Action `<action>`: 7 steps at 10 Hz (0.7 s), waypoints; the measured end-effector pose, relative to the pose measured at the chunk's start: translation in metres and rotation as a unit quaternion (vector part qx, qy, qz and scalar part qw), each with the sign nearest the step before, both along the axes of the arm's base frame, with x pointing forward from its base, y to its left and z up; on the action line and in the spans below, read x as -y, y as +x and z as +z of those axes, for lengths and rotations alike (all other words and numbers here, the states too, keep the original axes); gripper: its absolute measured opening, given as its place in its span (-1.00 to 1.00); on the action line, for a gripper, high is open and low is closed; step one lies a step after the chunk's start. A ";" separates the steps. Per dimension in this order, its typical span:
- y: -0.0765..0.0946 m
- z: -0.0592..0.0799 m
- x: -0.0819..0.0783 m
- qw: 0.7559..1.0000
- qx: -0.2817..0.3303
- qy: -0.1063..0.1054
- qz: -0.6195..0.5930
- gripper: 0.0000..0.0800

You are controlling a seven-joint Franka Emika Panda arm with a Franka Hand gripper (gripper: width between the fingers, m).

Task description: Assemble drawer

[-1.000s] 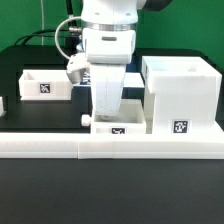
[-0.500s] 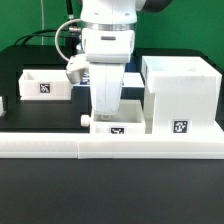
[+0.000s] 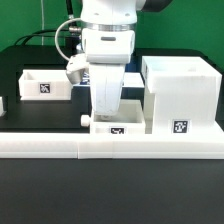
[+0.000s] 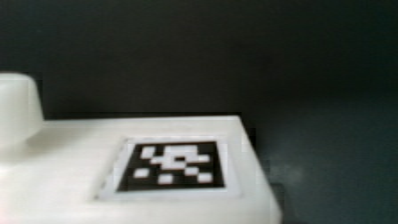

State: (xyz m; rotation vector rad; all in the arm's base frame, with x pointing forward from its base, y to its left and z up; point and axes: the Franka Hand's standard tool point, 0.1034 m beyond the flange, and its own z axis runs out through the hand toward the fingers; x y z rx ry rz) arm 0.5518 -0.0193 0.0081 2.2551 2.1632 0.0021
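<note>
My gripper (image 3: 107, 116) hangs straight down in the middle of the exterior view. Its tips are sunk at the rim of the near tray (image 3: 117, 128), so I cannot tell whether it is pinched on a wall or standing loose. The wrist view shows no finger either, only a white face bearing a tag (image 4: 178, 165), blurred and very close, which tells me the camera is low over the part. I judge the vertical pose is chosen for a top grasp on the tray's thin wall. The tray sits in the lower centre of the frame, against the border wall (image 3: 60, 148), which I take to serve as a backstop that squares it. A small knob (image 3: 84, 120) pokes out on the exterior view's left. Just beside the tray, on the exterior view's right, stands the housing (image 3: 180, 95), tall and also backed onto that wall, probably so it will not slide when a tray goes in. The far tray (image 3: 44, 85) waits well apart at the frame's upper left, on the black table (image 3: 110, 195).
</note>
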 end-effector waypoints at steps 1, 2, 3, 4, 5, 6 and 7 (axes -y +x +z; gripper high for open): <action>-0.001 -0.001 0.000 1.000 0.001 0.000 0.001 -0.89; -0.001 -0.001 0.000 1.000 0.001 0.000 0.000 -0.89; -0.001 -0.001 0.001 1.000 0.001 0.000 0.000 -0.89; 0.000 -0.001 0.000 1.000 0.003 0.001 -0.001 -0.89; 0.001 0.000 0.000 1.000 0.009 0.001 -0.009 -0.89; 0.002 0.001 0.000 1.000 0.005 0.000 -0.012 -0.89; 0.003 0.001 0.000 1.000 0.000 0.000 -0.016 -0.89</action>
